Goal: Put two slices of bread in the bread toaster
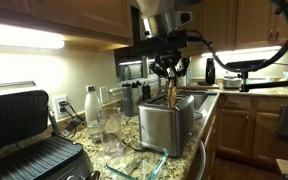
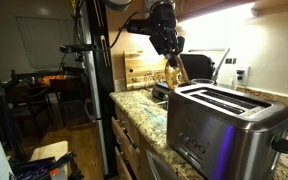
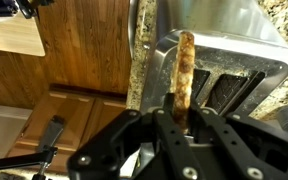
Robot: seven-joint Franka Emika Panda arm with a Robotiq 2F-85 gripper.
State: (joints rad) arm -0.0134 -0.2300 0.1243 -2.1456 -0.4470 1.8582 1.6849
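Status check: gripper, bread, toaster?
Gripper shut on slice of bread, held upright. Slice over the toaster slots, not released. Nothing visible blocking the slots.

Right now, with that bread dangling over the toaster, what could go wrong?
1. The hand pinches the slice of bread only by its top end, so it might slip out or tear.
2. In the wrist view the slice seems to hang near a slot's edge on the bread toaster. Lowered slightly off, it could catch on the rim and bend.
3. A dropped slice might bounce toward the glasses standing beside the toaster.
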